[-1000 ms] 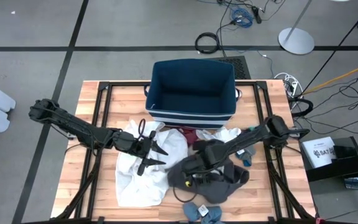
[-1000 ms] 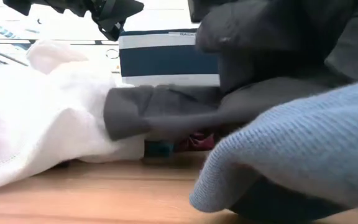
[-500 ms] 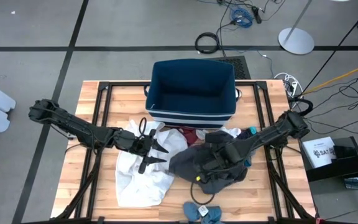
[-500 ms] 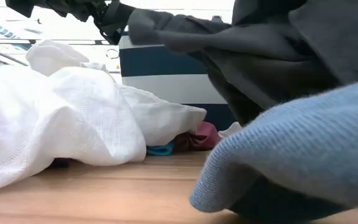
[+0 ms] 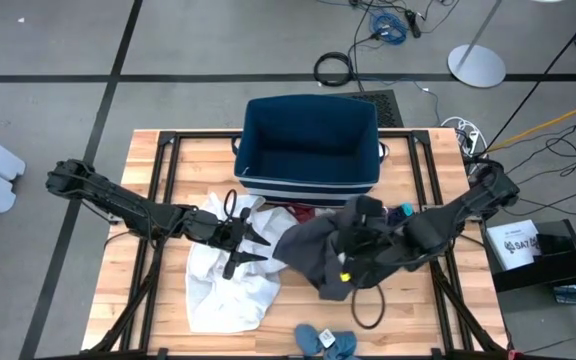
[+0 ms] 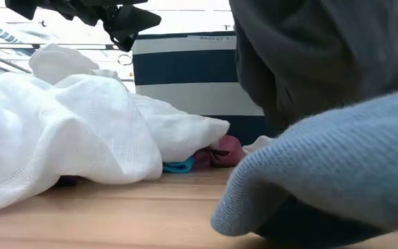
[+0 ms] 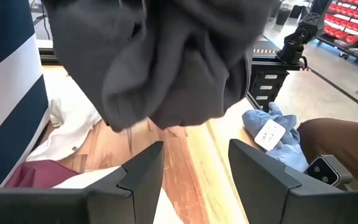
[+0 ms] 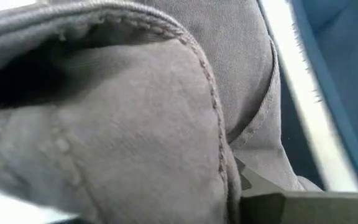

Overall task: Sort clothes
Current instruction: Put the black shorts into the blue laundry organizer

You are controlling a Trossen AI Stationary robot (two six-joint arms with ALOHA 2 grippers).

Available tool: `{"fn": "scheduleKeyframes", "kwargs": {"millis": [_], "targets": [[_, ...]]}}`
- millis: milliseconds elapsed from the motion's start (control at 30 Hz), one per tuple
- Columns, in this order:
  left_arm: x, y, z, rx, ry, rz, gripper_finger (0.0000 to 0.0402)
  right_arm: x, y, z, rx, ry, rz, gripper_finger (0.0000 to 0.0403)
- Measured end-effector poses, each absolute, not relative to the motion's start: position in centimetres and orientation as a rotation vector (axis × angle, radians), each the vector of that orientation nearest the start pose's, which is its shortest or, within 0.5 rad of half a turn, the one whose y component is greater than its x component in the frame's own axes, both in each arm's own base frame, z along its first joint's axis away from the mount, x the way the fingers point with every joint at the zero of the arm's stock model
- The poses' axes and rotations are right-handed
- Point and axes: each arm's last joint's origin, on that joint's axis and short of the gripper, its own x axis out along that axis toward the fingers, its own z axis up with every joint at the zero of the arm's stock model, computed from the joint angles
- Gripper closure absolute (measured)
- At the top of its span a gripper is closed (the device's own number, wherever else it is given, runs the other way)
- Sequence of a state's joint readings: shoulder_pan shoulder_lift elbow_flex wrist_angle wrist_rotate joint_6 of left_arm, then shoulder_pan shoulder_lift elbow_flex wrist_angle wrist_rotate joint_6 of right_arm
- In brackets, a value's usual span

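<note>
Grey, heavy-seamed fabric is what your right gripper (image 5: 360, 238) has pinched tight: the dark grey garment (image 5: 318, 252) hangs in thick folds just in front of the striped navy bin (image 5: 310, 150). Your left gripper (image 5: 251, 247) hovers with fingers apart over the crumpled white garment (image 5: 223, 280), gauzy and loosely woven

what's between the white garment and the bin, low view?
In the low view, a teal sock and a maroon piece lie on the table at the white garment's edge, in front of the bin.
</note>
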State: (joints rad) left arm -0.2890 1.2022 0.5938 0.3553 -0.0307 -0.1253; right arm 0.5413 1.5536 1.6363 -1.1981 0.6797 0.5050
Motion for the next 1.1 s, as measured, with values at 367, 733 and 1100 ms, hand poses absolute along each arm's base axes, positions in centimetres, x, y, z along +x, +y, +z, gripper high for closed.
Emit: {"fn": "scheduleKeyframes", "kwargs": {"millis": [367, 733, 1100], "targets": [[24.3, -7.1, 23.4, -0.082, 0.271, -0.24, 0.0213, 22.6, 12.6, 41.4, -0.158, 0.556, -0.387, 0.0391], [24.3, -7.1, 23.4, -0.082, 0.272, -0.239, 0.0213, 22.6, 11.1, 45.6, -0.228, 0.306, -0.352, 0.0391], [24.3, -7.1, 23.4, -0.082, 0.272, -0.236, 0.0213, 24.1, 4.7, 49.4, -0.373, 0.13, -0.582, 0.0391]]}}
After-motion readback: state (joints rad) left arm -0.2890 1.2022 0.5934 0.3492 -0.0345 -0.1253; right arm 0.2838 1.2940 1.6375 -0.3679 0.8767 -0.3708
